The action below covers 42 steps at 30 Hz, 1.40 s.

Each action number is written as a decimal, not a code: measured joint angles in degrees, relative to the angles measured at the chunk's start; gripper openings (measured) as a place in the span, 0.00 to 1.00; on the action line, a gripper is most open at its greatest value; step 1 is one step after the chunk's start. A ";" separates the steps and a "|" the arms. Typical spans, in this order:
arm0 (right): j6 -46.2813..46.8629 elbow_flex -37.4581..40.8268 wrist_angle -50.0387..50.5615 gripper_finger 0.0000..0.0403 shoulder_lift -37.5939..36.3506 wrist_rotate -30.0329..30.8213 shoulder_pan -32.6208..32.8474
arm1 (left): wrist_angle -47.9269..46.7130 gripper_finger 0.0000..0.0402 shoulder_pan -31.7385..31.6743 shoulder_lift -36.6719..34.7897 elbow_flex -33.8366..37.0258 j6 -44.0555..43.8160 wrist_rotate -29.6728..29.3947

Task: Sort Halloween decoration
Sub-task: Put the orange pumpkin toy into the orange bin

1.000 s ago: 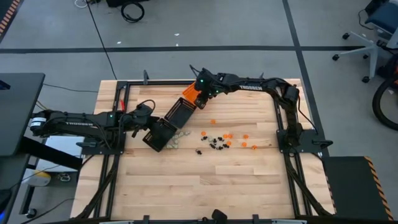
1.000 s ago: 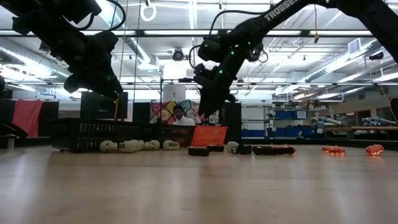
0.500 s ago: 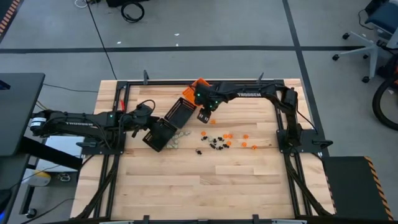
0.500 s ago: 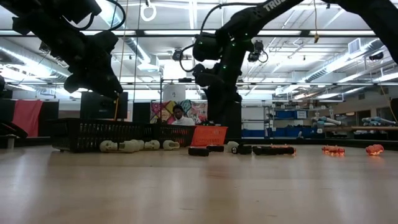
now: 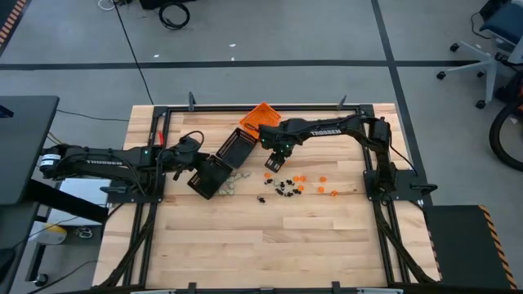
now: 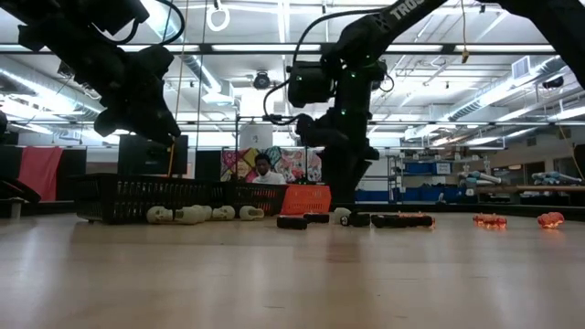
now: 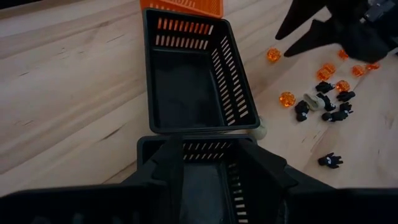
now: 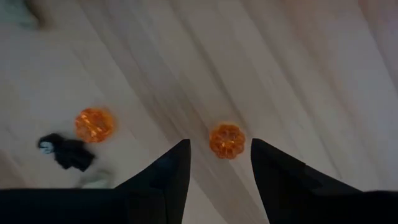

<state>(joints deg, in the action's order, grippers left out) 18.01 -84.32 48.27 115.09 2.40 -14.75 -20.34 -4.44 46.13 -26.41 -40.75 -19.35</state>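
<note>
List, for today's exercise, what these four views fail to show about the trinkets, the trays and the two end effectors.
- Black tray: its floor is dark in the left wrist view; contents unreadable.
- Nearer black tray: mostly hidden by the left end effector.
- Trinkets: shapes too small in the high view.
- Orange tray: inside not discernible; cut off by the edge in the left wrist view.
- Orange trinket between the right end effector fingers: contact unclear.

Two trays [image 5: 222,162] end to end at table's left, trinkets [image 5: 288,184] scattered to their right
</note>
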 joint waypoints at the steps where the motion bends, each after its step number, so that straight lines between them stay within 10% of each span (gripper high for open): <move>1: -0.02 0.46 -0.49 0.43 0.00 0.78 0.30 | 0.00 0.31 0.00 0.00 0.00 0.00 0.00; 25: 1.27 8.75 -9.23 0.39 -0.27 -0.92 0.01 | 0.00 0.31 -0.01 0.00 0.00 0.00 0.00; 42: -0.13 5.01 2.62 0.39 -0.11 0.12 0.66 | -0.02 0.31 0.00 0.00 0.00 0.00 0.04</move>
<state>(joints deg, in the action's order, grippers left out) 17.87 -79.31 50.88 114.98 2.52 -14.09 -20.36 -4.44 46.13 -26.41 -40.75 -19.31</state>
